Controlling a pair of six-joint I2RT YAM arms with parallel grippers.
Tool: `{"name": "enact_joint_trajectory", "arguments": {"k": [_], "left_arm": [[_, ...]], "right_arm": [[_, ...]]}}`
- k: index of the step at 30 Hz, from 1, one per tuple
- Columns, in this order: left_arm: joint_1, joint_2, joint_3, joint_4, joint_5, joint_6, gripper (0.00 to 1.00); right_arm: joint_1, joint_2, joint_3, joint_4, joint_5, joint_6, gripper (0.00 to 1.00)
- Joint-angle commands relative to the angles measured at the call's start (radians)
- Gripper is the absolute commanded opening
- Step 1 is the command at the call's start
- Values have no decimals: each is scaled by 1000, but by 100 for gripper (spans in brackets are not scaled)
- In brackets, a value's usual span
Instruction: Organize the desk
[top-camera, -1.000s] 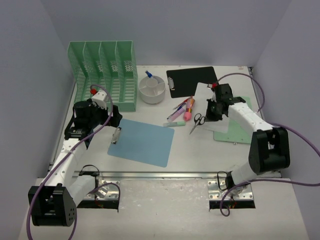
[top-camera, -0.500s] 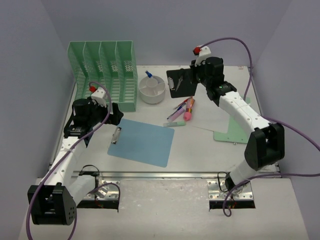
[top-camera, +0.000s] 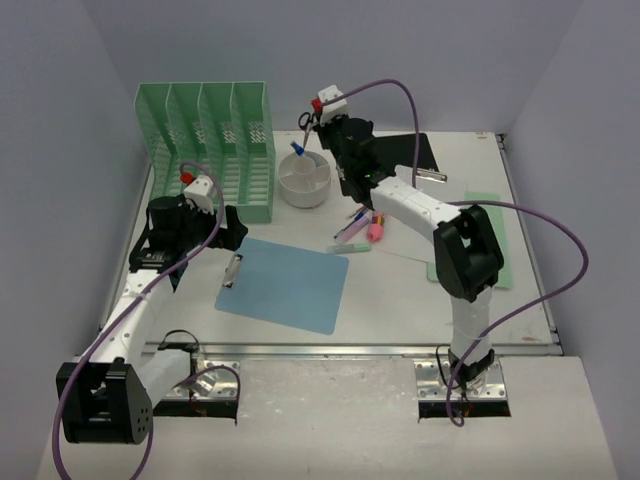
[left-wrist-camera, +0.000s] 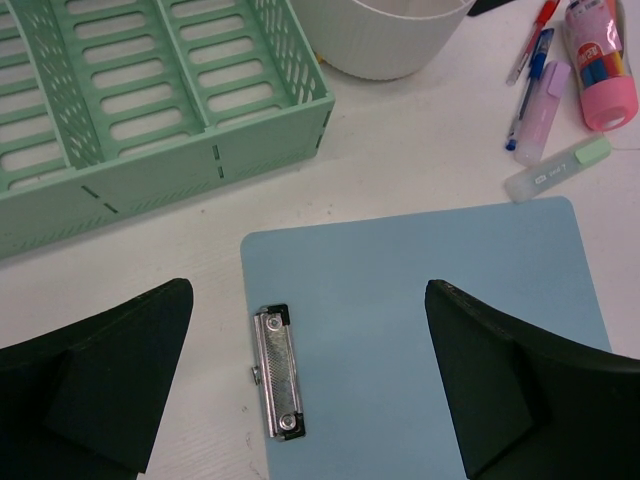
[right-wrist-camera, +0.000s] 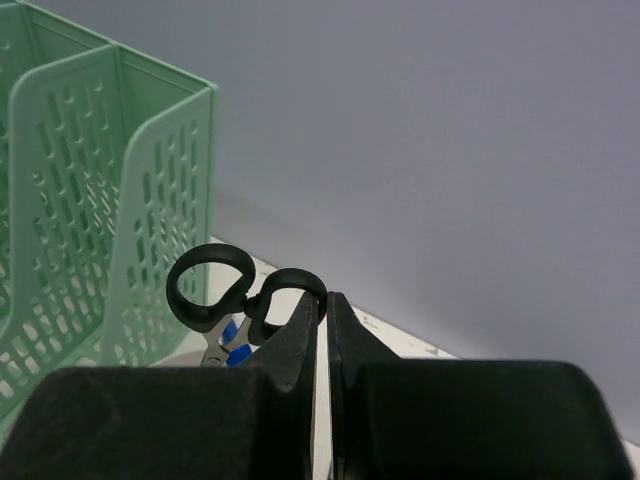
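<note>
The white desk (top-camera: 400, 305) lies flat beneath everything. Near its front left, the left gripper (left-wrist-camera: 310, 370) hangs wide open and empty over the blue clipboard (left-wrist-camera: 430, 320). Farther back, the right gripper (right-wrist-camera: 322, 325) pinches black-handled scissors (right-wrist-camera: 215, 254) above the white round organizer (top-camera: 304, 182) beside the green file rack (top-camera: 210, 150).

Tool (right-wrist-camera: 322, 310) pinches black scissors (right-wrist-camera: 215, 254) — green rack (right-wrist-camera: 70, 85) behind.
</note>
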Motion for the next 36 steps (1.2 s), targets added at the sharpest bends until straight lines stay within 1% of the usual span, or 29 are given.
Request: {"name": "enact_joint_trajectory", "arguments": {"k": [1, 8, 13, 24, 36], "left_arm": [[2, -8, 19, 53, 13, -10, 100], [2, -19, 6, 48, 8, -5, 100], [4, -24, 0, 53, 5, -3, 100], [1, -22, -15, 59, -3, 7, 100], [2, -14, -21, 62, -9, 18, 100]], "right_arm": [[40, 51, 89, 226, 87, -78, 1], [71, 169, 155, 301, 79, -124, 1], [79, 228, 161, 309, 62, -141, 1], [88, 277, 119, 316, 33, -141, 1], [97, 332, 117, 295, 24, -133, 1]]}}
